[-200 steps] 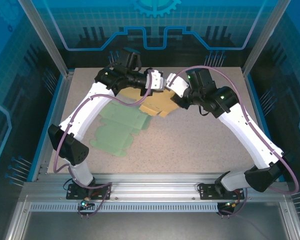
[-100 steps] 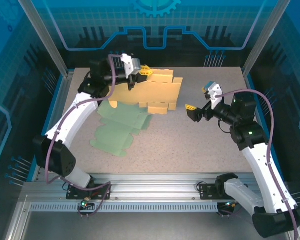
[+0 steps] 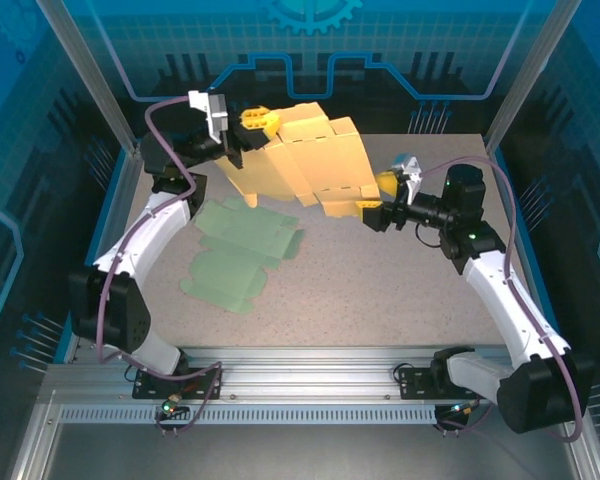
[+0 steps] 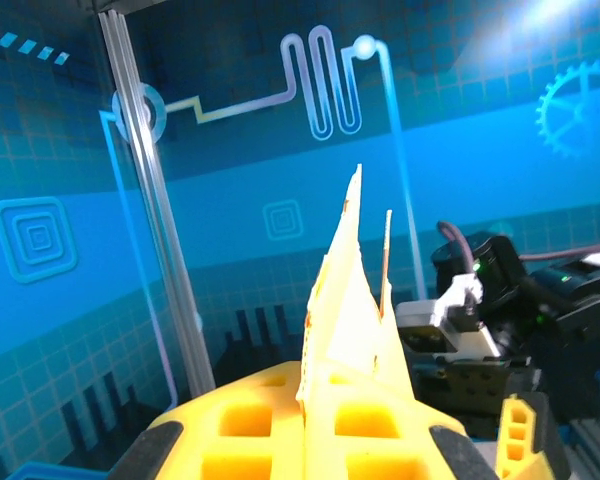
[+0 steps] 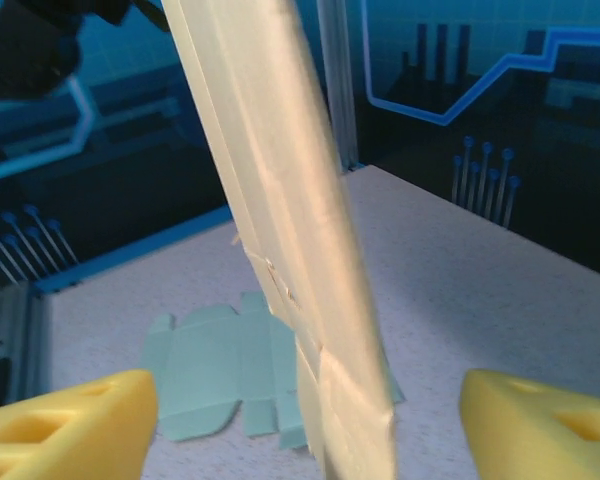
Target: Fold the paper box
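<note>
Top external view: left gripper (image 3: 253,120) is clamped on the far-left edge of the yellow paper box (image 3: 305,160), which hangs unfolded above the table (image 3: 400,285). Right gripper (image 3: 380,199) stands apart around its right edge. Judged from this, all folds remain.

The paper box (image 3: 300,165) is matt yellow card — the table (image 3: 400,290) speckled, matt and grainy.

yellow paper box (image 3: 305,160) now up in the air, tilted, past the green sheets (image 3: 242,245), held higher than before, left gripper (image 3: 252,120) higher and further from the green sheets, right gripper (image 3: 380,200) back near the box's low corner after swinging away, fingers now apart
</note>
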Robot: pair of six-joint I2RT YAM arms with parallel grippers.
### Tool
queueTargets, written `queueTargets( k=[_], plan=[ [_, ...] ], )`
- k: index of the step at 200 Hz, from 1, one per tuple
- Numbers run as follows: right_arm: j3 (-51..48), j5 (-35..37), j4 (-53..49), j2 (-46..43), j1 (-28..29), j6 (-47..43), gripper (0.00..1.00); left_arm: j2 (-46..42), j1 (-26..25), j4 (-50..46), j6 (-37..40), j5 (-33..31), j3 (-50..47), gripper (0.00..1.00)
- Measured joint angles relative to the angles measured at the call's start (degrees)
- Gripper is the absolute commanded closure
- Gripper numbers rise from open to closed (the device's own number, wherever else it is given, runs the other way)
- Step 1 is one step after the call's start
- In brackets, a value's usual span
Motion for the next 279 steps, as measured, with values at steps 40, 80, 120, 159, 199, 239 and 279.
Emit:
queueTargets(
  k=[40, 80, 120, 159, 199, 239, 279],
  plan=[
    [2.5, -2.2, 1.8, 2.8, 0.7, 1.2, 0.63, 3.8, 0.0, 6.1, -8.6, 1.4, 1.1, 1.00],
    [6.1, -2.7, -0.5, 3.8, 1.2, -0.1, 1.00, 2.9, 0.1, 4.0, -7.5, 1.7, 1.1, 0.93],
    [13.3, 3.8, -13.8, 3.9, 2.0, -7.7, 1.00, -4.2, 0.1, -18.6, 8.4, 1.9, 1.1, 0.01],
    [24.6, 14.3, -30.0, 4.4, 3.6, -16.3, 1.00, -14.3, -0.4, -48.4, 34.9, -4.6, 3.7, 0.01],
    [32.6, 27.2, -41.9, 6.7, 12.6, -22.6, 1.00, -17.4, -9.9, -67.3, 60.8, -15.3, 7.5, 0.01],
    [37.3, 39.9, -50.2, 10.8, 20.4, -26.0, 1.00, -15.0, -15.0, -78.1, 73.8, -20.9, 10.8, 0.05],
    [37.4, 47.7, -53.4, 12.3, 23.3, -27.4, 1.00, -12.5, -17.6, -85.6, 82.1, -26.5, 14.3, 0.14]
  ],
)
